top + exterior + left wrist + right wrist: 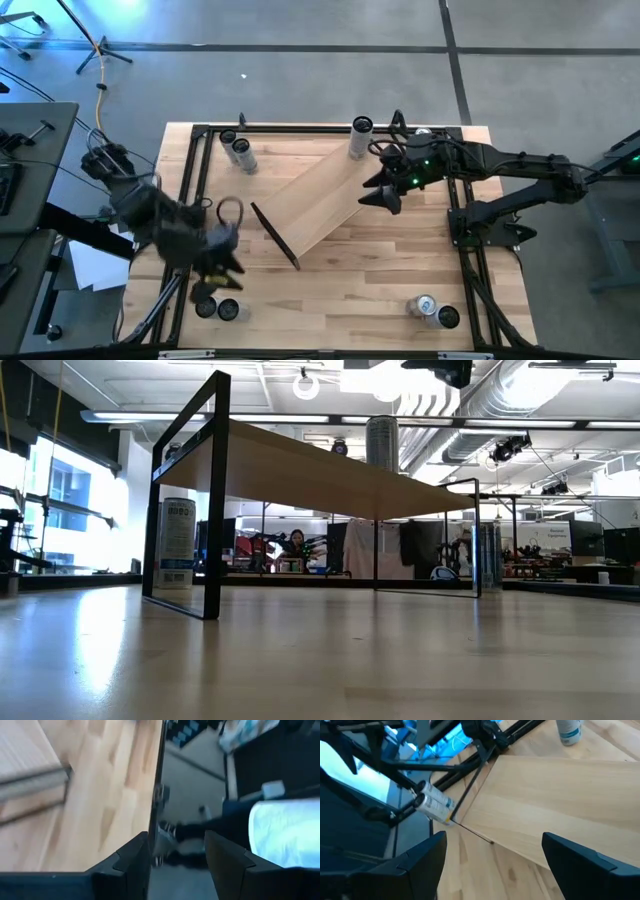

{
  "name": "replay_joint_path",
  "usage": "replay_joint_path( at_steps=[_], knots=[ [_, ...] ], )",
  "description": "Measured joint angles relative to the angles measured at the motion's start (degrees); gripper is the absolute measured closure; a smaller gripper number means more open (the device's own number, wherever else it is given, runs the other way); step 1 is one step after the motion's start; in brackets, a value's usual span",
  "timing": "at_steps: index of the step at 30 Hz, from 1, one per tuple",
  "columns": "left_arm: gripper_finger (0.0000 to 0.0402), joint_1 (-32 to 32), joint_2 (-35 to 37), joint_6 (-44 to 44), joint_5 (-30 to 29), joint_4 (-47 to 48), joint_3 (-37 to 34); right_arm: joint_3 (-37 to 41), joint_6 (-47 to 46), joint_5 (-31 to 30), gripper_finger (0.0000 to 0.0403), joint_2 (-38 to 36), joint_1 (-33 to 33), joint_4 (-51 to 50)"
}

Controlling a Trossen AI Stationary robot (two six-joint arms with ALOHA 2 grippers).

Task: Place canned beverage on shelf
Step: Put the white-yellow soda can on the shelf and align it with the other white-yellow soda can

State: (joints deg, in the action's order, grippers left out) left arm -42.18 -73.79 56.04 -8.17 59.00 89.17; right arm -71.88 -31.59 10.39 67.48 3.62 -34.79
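Left hand (222, 262), empty and part-open, hovers over cans (217, 309) at the surface's near-left corner; right hand (385, 192) gapes over the shelf (325, 200), waiting.

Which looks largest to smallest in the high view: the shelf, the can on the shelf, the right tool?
1. The shelf, by far the largest.
2. The right tool, empty and open above the shelf.
3. The can; it looks much smaller, so this order is clear.

The long pale wood shelf (325, 195) stands diagonally at the counter's (350, 290) centre; one silver can (360, 138) stands on its far end.
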Motion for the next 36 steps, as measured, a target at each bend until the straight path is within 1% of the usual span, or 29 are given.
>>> replay_joint_path(
  at_steps=[6, 8, 12, 18, 27, 30, 33, 36],
  knots=[
    [0.0234, -5.15, -4.01, 11.17, -0.09, 0.64, 0.95, 0.00, 2.04, 0.17, 0.0091, -0.56, -0.02, -0.77],
    [0.0234, -6.05, -5.16, 13.00, -0.10, 0.70, 0.95, 0.00, 2.21, 0.17, 0.0091, -0.89, -0.02, -0.75],
    [0.0234, -6.81, -6.92, 12.51, 1.16, 0.76, 0.95, 0.00, 4.71, 0.20, 0.0091, -1.59, -0.02, -0.47],
    [0.0234, -6.15, -8.34, 14.44, 6.50, 0.88, 0.95, 0.00, 5.08, 0.20, 0.0091, -1.62, -0.02, -0.58],
    [0.0234, -4.14, -8.39, 18.10, 6.89, 4.33, 0.93, 0.00, 6.10, -0.31, 0.0091, -1.62, -0.02, -0.58],
    [0.0233, -3.45, -8.37, 17.58, 7.80, 4.22, 0.93, 0.00, 6.59, -0.33, 0.0091, -1.62, -0.02, -0.56],
    [0.0220, -3.42, -8.36, 15.75, 9.66, 4.23, 0.93, 0.00, 6.59, -0.33, 0.0091, -1.62, -0.02, -0.56],
    [0.0186, -3.44, -8.36, 15.73, 10.81, 4.39, 0.93, 0.00, 6.59, -0.35, 0.0091, -1.62, -0.02, -0.56]
  ],
)
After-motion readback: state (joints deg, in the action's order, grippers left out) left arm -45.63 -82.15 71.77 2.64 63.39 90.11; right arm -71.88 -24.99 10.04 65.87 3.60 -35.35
